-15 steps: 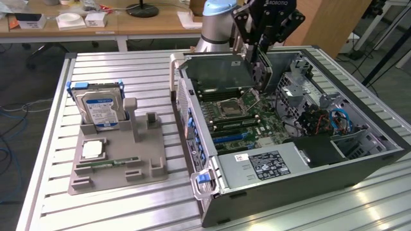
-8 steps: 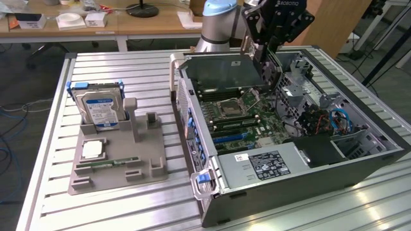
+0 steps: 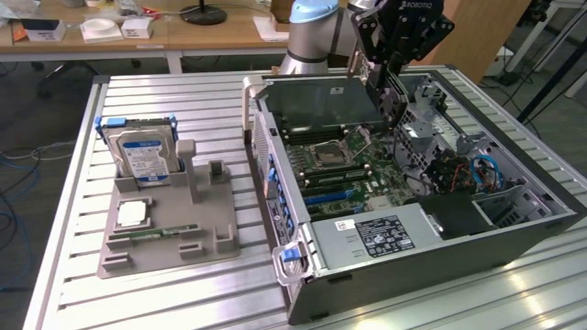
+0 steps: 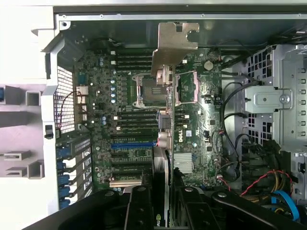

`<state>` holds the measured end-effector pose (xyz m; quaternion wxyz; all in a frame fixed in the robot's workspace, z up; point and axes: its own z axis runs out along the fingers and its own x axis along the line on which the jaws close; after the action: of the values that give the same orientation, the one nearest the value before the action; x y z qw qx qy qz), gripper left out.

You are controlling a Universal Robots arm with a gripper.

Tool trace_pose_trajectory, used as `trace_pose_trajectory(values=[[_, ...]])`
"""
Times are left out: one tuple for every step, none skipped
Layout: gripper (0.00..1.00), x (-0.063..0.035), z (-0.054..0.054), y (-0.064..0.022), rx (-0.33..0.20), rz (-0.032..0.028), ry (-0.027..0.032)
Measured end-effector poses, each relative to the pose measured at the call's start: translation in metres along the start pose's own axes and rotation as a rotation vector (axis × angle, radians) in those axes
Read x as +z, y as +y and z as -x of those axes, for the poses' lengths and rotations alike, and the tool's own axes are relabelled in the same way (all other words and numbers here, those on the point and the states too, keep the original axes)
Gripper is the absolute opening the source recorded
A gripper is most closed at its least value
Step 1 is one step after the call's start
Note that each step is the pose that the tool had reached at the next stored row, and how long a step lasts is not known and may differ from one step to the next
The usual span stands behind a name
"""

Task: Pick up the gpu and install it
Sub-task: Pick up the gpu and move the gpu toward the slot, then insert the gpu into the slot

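Observation:
The gpu (image 3: 321,103) is a thin dark card with a pale metal bracket (image 4: 175,45) at one end. It hangs edge-down over the motherboard (image 3: 353,172) inside the open computer case (image 3: 440,254). My gripper (image 3: 378,81) is shut on the card near its end on the exterior view's right. In the wrist view the gpu (image 4: 165,143) runs edge-on away from my gripper (image 4: 164,203), whose black fingers (image 4: 139,208) clamp it from both sides. The card floats above the board, well above the blue slot (image 4: 133,143) and the processor socket (image 4: 158,88).
On the exterior view's left a grey holder (image 3: 165,240) carries an upright silver blue-labelled hard drive (image 3: 142,155), a green memory stick (image 3: 151,235) and a pale square chip (image 3: 133,214). Drive cages (image 4: 278,100) and cables (image 3: 482,172) crowd the case's far side. The ribbed metal table (image 3: 73,206) lies around.

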<state>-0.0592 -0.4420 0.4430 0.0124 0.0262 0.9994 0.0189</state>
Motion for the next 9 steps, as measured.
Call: trace_pose_trajectory(values=[[0.26,0.0,0.0,0.0,0.0,0.0,0.0],[0.26,0.0,0.0,0.0,0.0,0.0,0.0],[0.26,0.0,0.0,0.0,0.0,0.0,0.0],[0.26,0.0,0.0,0.0,0.0,0.0,0.0001],[0.26,0.0,0.0,0.0,0.0,0.0001,0.0],[0.26,0.0,0.0,0.0,0.0,0.0001,0.0],[0.26,0.0,0.0,0.0,0.0,0.0001,0.0],[0.26,0.0,0.0,0.0,0.0,0.0,0.0],[0.26,0.0,0.0,0.0,0.0,0.0,0.0]])
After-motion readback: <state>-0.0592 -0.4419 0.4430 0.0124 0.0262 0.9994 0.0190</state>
